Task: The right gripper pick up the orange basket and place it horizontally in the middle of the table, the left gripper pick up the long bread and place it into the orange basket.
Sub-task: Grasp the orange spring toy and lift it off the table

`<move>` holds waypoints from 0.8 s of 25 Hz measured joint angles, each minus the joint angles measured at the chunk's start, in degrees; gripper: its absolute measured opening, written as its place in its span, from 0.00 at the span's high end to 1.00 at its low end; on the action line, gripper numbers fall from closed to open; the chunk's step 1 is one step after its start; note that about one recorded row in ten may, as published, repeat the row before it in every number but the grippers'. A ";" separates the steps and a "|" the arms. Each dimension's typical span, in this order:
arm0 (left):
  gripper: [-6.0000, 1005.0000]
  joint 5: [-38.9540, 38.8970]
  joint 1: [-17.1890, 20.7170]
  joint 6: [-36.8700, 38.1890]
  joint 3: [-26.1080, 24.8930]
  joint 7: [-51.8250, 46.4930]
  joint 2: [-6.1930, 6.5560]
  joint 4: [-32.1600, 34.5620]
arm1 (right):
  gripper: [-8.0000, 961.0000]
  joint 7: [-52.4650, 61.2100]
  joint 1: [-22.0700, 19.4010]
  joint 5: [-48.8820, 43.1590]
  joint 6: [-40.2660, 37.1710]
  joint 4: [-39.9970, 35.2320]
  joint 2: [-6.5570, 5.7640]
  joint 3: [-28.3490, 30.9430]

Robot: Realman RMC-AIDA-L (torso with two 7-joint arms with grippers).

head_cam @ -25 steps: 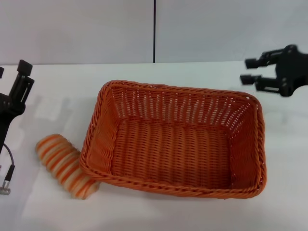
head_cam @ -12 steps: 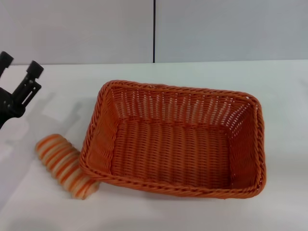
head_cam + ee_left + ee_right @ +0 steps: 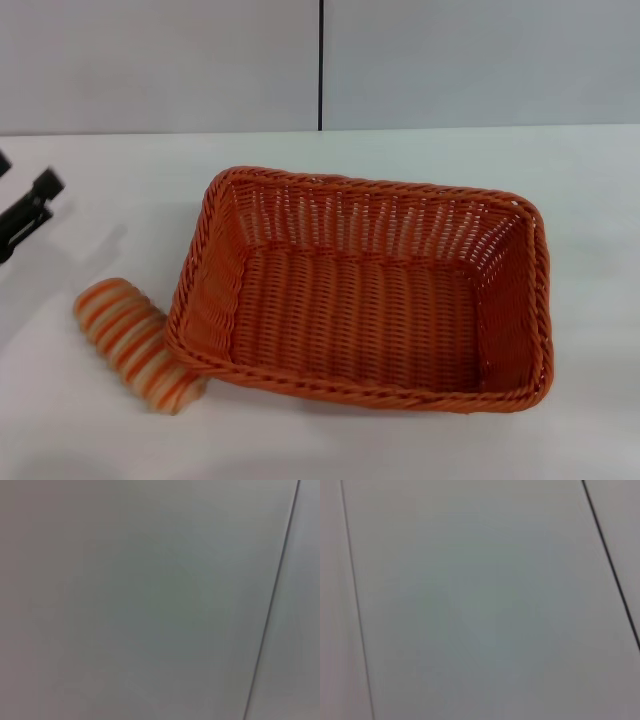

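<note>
The orange basket lies lengthwise in the middle of the white table, open side up and with nothing inside. The long bread, striped orange and cream, lies on the table at the basket's front left corner, its near end touching the rim. My left gripper shows only in part at the far left edge of the head view, up and left of the bread and apart from it, its fingers spread with nothing between them. The right gripper is out of view. Both wrist views show only grey wall.
A grey wall with a dark vertical seam stands behind the table. White tabletop lies to the right of the basket and behind it.
The right gripper has left the head view at the upper right. The left gripper sank a little and otherwise barely moved. Basket and bread have not moved.
</note>
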 joint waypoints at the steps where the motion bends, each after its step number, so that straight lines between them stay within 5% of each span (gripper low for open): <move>1: 0.16 0.00 0.75 -0.21 1.00 -0.42 0.57 0.06 | 0.57 0.00 0.12 0.05 -0.09 -0.45 0.00 0.56; 11: 0.16 0.05 5.78 -0.58 9.74 -0.76 2.78 1.35 | 0.57 -0.01 1.72 0.10 -1.79 -4.73 -0.41 4.15; 20: 0.16 5.62 4.44 -2.88 10.08 0.00 1.74 1.53 | 0.57 -0.01 2.01 -0.05 -2.24 -5.66 -0.44 4.38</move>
